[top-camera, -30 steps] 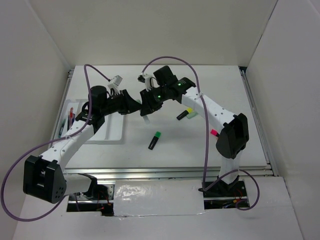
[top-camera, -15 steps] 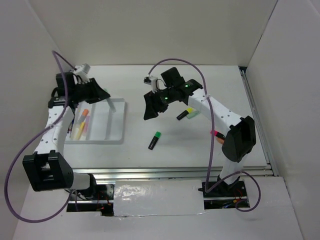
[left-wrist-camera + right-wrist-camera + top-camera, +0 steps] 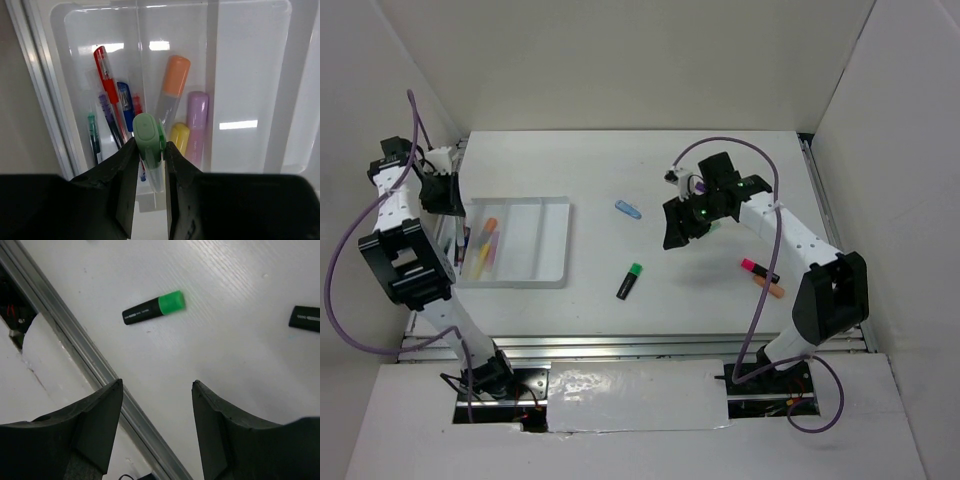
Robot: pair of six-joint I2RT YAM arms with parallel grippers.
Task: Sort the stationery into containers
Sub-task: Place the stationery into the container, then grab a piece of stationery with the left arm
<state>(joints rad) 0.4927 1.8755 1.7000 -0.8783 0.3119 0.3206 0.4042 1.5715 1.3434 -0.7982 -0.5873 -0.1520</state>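
Note:
My left gripper (image 3: 150, 145) is shut on a mint-green highlighter (image 3: 148, 131) and hangs over the left end of the white divided tray (image 3: 250, 75). Below it, thin red, blue, purple and green pens (image 3: 107, 85) lie in one compartment. Orange (image 3: 173, 85), purple (image 3: 197, 120) and yellow (image 3: 179, 137) highlighters lie in the compartment beside it. In the top view the left gripper (image 3: 447, 195) is at the tray's (image 3: 555, 250) far left edge. My right gripper (image 3: 678, 225) stands open and empty above the table (image 3: 157, 385). A black highlighter with a green cap (image 3: 153, 308) lies ahead of it.
A small blue piece (image 3: 628, 209) lies at mid-table. Pink (image 3: 758, 267) and orange (image 3: 771, 288) markers lie on the right. Another black marker (image 3: 305, 318) shows at the right wrist view's edge. An aluminium rail (image 3: 75, 345) runs along the table's near edge.
The two grippers met at mid-table; the left arm then swung left to the tray's far end with the mint highlighter. The right gripper opened and drew back to the right.

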